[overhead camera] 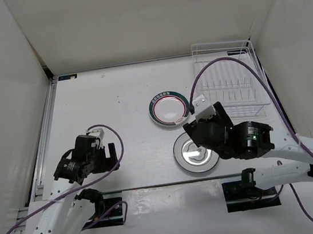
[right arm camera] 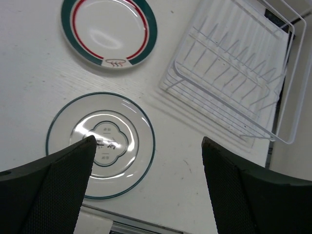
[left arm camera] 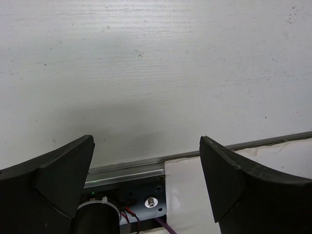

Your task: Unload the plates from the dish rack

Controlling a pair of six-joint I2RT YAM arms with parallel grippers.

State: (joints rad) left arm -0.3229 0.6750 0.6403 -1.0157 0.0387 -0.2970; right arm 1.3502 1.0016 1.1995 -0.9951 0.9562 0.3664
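Left side of the overhead view: the left gripper (overhead camera: 105,154) hung over bare table (overhead camera: 113,94), well apart from both plates and the rack. Its own camera showed the fingers (left arm camera: 53,180) spread apart with nothing between them; under them lay the white tabletop and a metal strip (left arm camera: 126,168) along its near edge. A purple cable (overhead camera: 116,148) looped beside this wrist.

Centre: the green-rimmed plate (overhead camera: 170,109) lay flat on the table, outside the rack and to its lower left. Just below it in the frame, not touching it, the grey plate (overhead camera: 192,159) also lay flat on the table. The right arm's wrist covered this plate's upper right part in the overhead view.

The right gripper (overhead camera: 196,132) hung above the grey plate's upper edge. In the wrist view its fingers (right arm camera: 53,185) stood wide apart and held nothing; the grey plate (right arm camera: 100,144) showed at lower left, partly hidden behind the left finger, with the green-rimmed plate (right arm camera: 108,31) at upper left.

Right side: the rack (overhead camera: 227,84) stood in the upper right corner of the table, against the walls, near the green-rimmed plate without touching it. In the wrist view the rack (right arm camera: 229,83) filled the upper right, tines upright. A second purple cable (overhead camera: 236,63) arched across the rack in the overhead view, hiding part of its wires.
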